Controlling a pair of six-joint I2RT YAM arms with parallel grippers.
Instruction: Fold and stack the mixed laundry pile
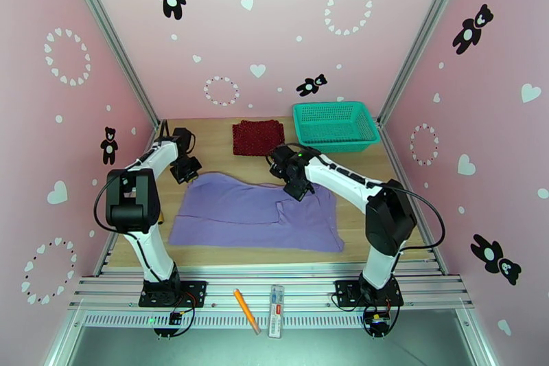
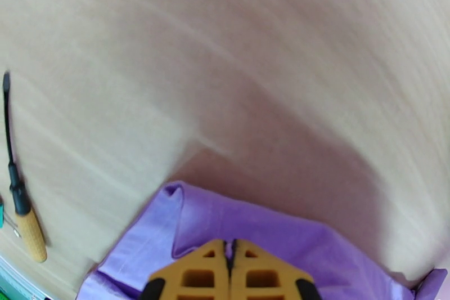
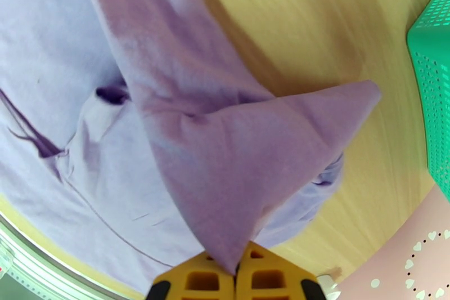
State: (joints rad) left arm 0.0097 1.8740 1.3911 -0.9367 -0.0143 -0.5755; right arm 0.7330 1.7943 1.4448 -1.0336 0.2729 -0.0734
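No legible text or numbers anywhere (print on the small packet (image 1: 276, 311) is too tiny).

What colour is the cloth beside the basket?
The cloth is dark red, finely dotted; top external view.

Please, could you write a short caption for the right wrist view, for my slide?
Right hand pinching a corner of the purple T-shirt above the table, basket at the right edge.
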